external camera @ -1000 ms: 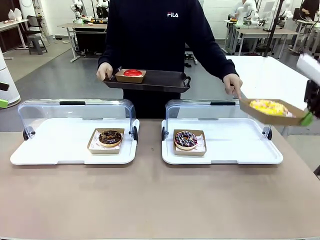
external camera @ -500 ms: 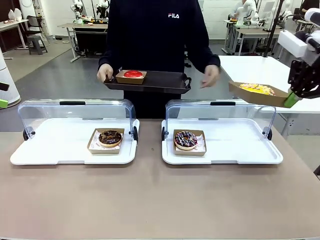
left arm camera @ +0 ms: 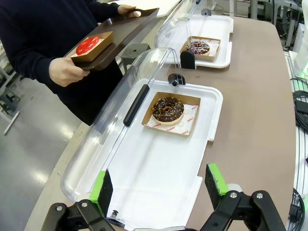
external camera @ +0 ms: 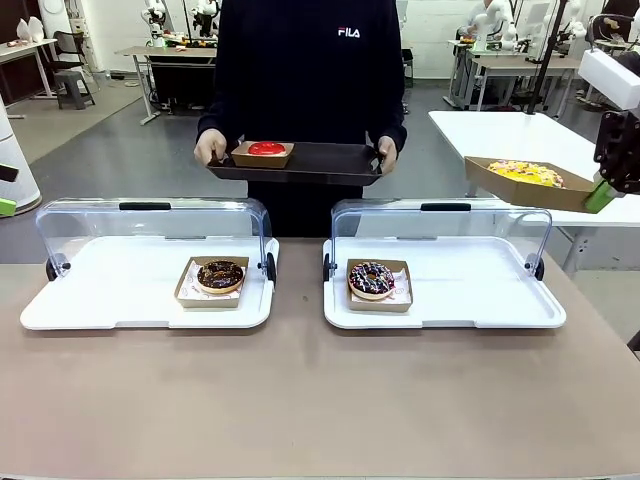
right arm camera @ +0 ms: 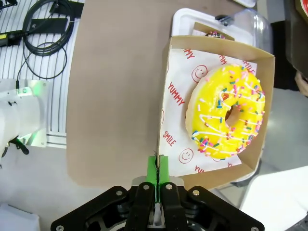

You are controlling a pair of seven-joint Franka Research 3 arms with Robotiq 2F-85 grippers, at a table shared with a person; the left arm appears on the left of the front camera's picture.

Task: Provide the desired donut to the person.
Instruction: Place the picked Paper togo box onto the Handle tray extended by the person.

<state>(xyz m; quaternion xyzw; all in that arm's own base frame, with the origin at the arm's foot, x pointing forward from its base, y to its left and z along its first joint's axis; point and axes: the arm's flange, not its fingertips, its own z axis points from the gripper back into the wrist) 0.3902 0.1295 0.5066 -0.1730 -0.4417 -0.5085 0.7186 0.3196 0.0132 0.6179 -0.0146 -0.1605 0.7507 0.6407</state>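
Cardboard tray, square and thin-walled, hangs pinched by the right gripper's closed pads (glossy yellow sprinkled donut inside) above the table's far right corner. Left gripper gapes, empty.

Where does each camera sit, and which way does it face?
Front: robot's side, facing the person across the table; right gripper at right edge.
Left wrist: over the left case, along the open left gripper.
Right wrist: along the right gripper, shut on the yellow donut's box.
Shared: front and left wrist show the red donut.
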